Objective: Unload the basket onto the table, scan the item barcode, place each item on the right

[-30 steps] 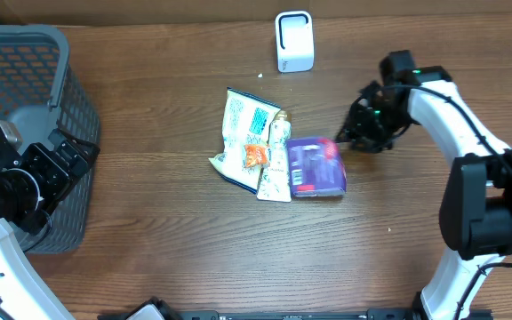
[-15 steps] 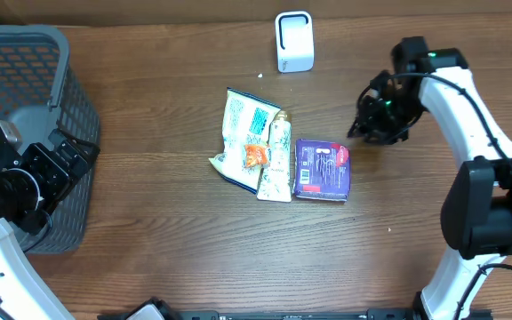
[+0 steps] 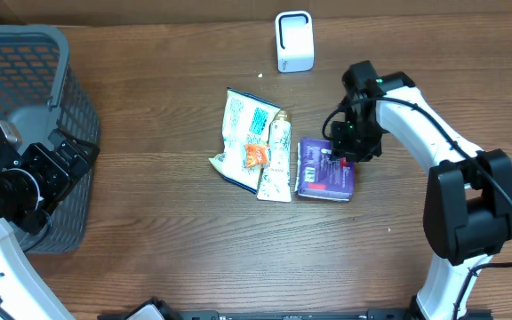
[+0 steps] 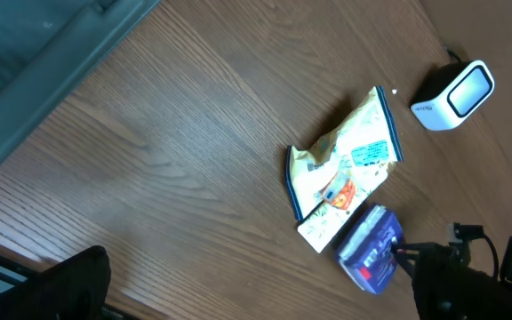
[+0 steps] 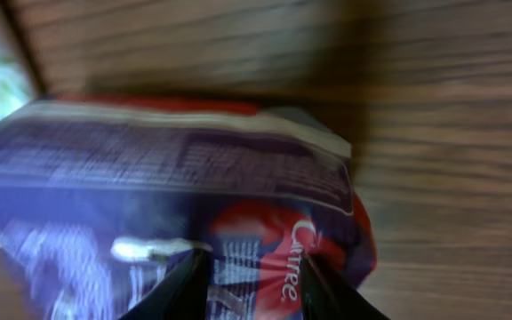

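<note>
Right end effector (image 3: 343, 149) hides the purple packet's (image 3: 320, 173) upper-right corner.

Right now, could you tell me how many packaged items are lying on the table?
4, close together mid-table: the pale snack bag on the left with a small orange packet on it, a slim cream one along its right edge, and the purple packet next to that, with the right gripper over it. None look hidden.

- Grey mesh basket (image 3: 25, 98) sits at the far left edge of the wooden surface (image 3: 167, 231), well apart from everything else.
- Cream snack bag (image 3: 243, 140) lies flat mid-surface, crinkled, with a blue panel and a small orange packet on its face.
- A slim cream pouch (image 3: 276, 160) lies along the bag's right edge, touching it.
</note>
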Tool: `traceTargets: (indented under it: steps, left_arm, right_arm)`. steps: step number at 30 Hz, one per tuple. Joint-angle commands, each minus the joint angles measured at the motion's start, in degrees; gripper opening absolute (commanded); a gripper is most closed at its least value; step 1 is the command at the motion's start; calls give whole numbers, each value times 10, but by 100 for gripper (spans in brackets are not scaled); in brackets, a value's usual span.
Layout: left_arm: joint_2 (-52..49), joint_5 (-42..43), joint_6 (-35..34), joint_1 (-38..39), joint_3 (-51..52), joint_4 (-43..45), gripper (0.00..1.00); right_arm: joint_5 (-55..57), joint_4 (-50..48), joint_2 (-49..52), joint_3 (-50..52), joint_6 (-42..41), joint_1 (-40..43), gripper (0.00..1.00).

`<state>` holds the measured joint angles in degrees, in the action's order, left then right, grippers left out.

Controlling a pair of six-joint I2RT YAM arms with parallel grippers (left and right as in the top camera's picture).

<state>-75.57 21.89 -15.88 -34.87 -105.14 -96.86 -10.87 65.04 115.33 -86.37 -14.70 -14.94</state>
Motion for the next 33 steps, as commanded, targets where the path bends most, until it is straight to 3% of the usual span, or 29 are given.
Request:
traceTargets:
  steps: [1,10,15,16,17,18,23,33]
  left_arm:
    - [-1,2,13,4,2,1,100]
    - [-1,2,13,4,2,1,100]
    - [-1,2,13,4,2,1,100]
    - [-1,2,13,4,2,1,100]
    - [-1,2,13,4,2,1,100]
    - [-1,2,13,4,2,1,100]
    - [-1,2,13,4,2,1,100]
    - [-1,2,13,4,2,1,100]
  right_arm:
    - [75,-21,-2,38,-23,31,41]
    - [83,60,-2,-52,-41,90,54]
    - [82,111,-2,-92,-29,105,73]
    - [80,113,-2,-92,-29,106,81]
    - [75,117,-2,-90,-26,108,96]
    - [67,117,-2,-87,-10,108,100]
    - [-38,106,-2,-43,103,109,100]
    - [-121,-2,-2,40,107,121,100]
